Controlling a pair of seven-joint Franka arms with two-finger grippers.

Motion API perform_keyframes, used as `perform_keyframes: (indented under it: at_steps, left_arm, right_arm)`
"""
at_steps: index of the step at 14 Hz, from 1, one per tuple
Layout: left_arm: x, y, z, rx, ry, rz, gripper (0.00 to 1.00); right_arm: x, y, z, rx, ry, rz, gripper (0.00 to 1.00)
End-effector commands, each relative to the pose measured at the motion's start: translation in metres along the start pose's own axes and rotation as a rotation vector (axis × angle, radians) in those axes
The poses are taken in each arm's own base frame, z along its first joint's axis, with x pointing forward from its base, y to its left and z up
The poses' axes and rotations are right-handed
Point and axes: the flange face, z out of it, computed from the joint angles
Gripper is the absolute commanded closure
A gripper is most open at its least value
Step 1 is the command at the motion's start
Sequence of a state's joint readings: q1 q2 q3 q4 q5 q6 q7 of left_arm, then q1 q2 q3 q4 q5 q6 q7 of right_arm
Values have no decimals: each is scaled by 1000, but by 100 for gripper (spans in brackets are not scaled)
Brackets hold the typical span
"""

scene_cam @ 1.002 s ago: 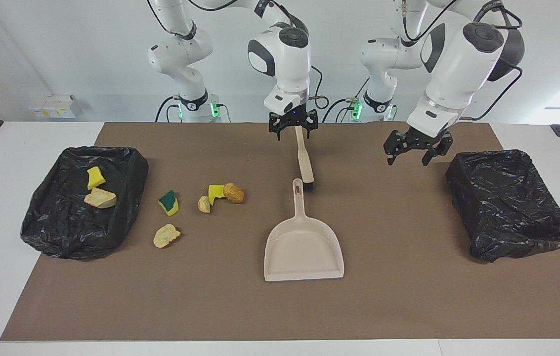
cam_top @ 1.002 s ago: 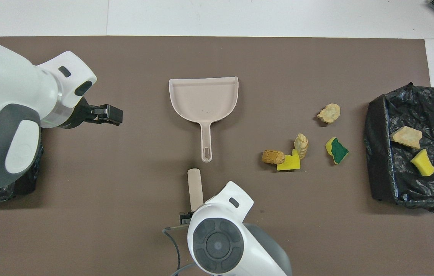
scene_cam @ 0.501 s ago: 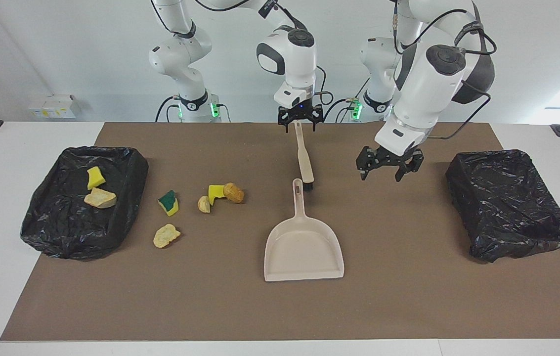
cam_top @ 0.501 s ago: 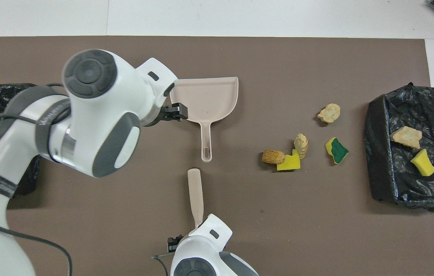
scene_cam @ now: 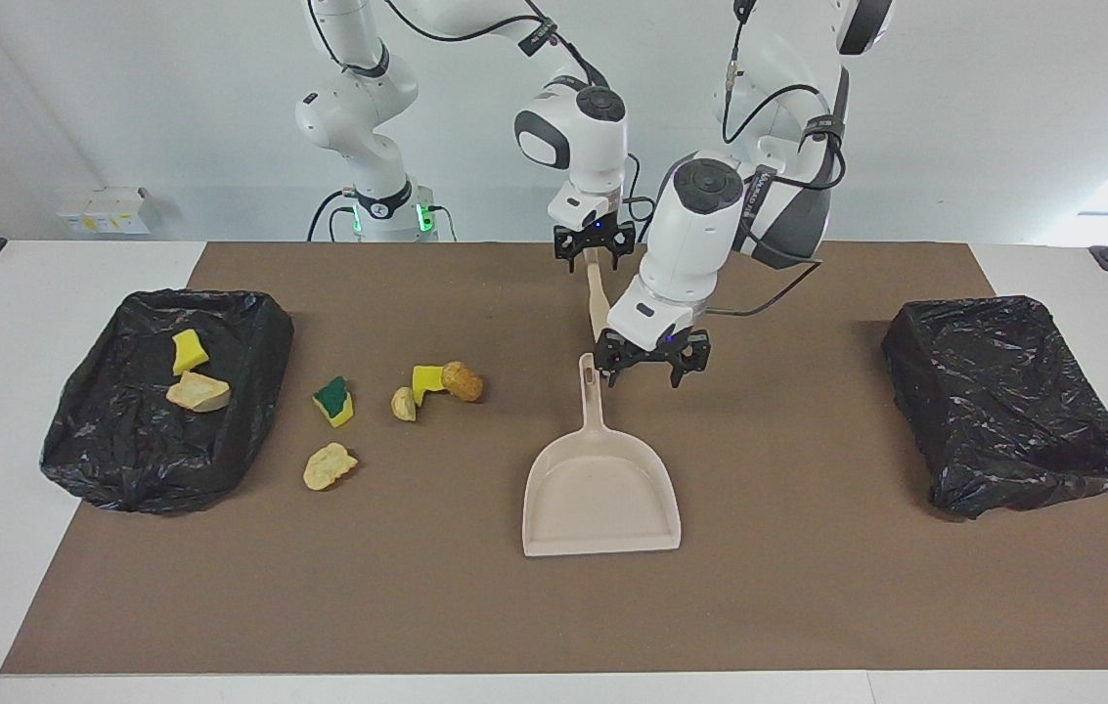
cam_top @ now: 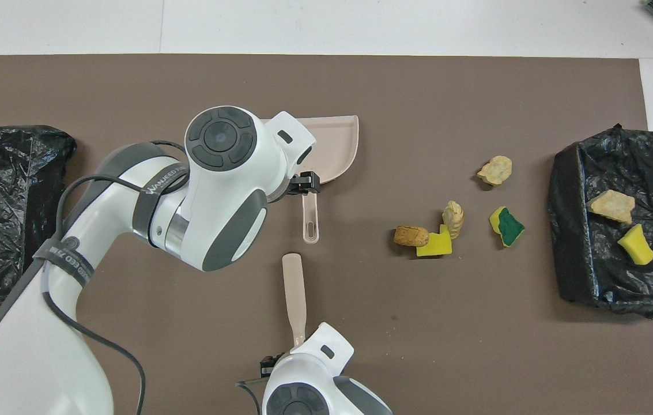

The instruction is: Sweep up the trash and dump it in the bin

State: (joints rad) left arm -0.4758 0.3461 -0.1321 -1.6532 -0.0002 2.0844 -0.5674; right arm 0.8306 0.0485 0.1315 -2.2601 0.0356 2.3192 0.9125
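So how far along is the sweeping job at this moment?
Done: two scraps lie in the bin at the right arm's end. In hand: the right gripper is at the handle end of the brush; the left gripper hangs open beside the handle of the dustpan, not yet gripping it. Left: five scraps on the mat need sweeping and dumping.

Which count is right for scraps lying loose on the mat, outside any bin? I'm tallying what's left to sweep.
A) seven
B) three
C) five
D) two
C: on the mat lie five scraps, between the dustpan and the bin toward the right arm's end, which already holds two more.
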Motion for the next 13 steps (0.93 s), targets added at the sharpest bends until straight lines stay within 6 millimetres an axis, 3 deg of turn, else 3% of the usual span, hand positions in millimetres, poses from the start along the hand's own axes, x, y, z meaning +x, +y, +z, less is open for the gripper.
perform_keyframes:
  at_steps: [1,3,5,8,10,11,13]
  left_arm:
    - [-8,4,15,-4,34,-34,0]
    - [-18,8,28,1,24,-22,0]
    - [-30,25,55,1,12,-5,0]
    - [-33,30,61,6,9,-6,0]
    - [-34,31,62,5,9,-3,0]
    - [-33,30,63,7,8,-5,10]
    - [-34,30,65,9,4,-2,59]
  right_arm:
    - [-1,4,0,16,10,31,44]
    - [-1,4,1,13,8,28,65]
    - [1,5,0,10,5,39,100]
    - [3,9,-9,2,-2,61,100]
    - [10,27,-28,-25,-28,102,100]
    - [10,37,-38,-48,-47,122,100]
    - [15,58,-51,-82,-70,171,100]
